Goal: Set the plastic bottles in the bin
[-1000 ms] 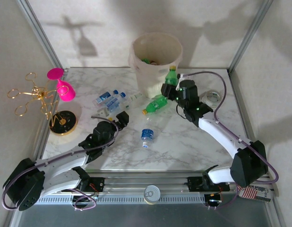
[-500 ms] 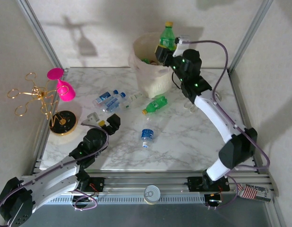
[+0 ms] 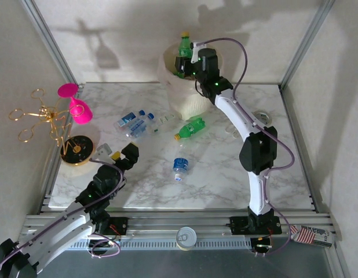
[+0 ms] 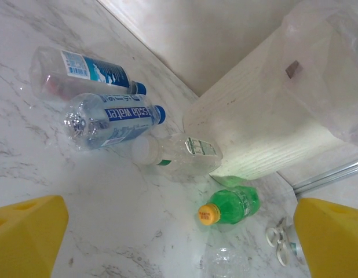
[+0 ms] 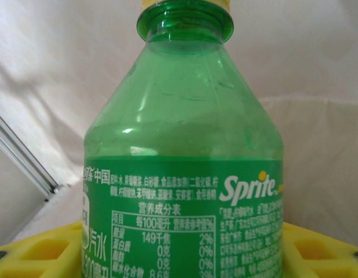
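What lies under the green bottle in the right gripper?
The bin, with its bag-lined mouth, sits below the green bottle held by the right gripper. The gripper covers the bin's contents.

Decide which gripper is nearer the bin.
Right. The right gripper, shut on a green bottle, hangs above the bin; the left gripper is far off, over the near-left tabletop.

green bottle: glossy translucent plastic, smooth printed label. bin: matt ribbed plastic, crinkly clear film liner. table: smooth marble-patterned top, faint sheen.
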Controlling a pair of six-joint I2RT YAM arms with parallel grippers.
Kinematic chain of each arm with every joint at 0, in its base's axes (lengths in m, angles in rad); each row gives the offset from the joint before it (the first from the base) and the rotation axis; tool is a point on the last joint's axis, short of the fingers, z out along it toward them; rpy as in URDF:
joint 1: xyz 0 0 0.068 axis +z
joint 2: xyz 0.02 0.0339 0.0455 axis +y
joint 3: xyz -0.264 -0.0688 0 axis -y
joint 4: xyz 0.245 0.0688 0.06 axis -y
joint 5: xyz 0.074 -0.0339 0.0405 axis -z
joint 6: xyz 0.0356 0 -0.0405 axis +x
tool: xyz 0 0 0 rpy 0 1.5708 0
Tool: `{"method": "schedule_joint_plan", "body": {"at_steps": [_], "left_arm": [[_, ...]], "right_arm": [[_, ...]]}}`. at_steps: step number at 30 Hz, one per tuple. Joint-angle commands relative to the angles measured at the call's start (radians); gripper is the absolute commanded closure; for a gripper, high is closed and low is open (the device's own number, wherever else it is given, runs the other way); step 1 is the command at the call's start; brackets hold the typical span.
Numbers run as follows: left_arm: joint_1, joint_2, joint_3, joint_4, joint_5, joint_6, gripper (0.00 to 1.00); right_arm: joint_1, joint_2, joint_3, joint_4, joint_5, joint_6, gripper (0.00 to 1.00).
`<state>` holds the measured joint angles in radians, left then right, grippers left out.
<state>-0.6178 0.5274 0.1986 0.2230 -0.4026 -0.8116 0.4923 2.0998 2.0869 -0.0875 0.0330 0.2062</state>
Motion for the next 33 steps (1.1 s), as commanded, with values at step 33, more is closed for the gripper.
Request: {"method": "schedule_joint_plan", "body": {"at_steps": [33], "left_arm": [[0.173, 0.377, 0.264, 0.045, 0.163, 0.182, 0.00]], "right_arm": [[-0.006, -0.663, -0.745, 0.260, -0.023, -0.030, 0.01]]}}
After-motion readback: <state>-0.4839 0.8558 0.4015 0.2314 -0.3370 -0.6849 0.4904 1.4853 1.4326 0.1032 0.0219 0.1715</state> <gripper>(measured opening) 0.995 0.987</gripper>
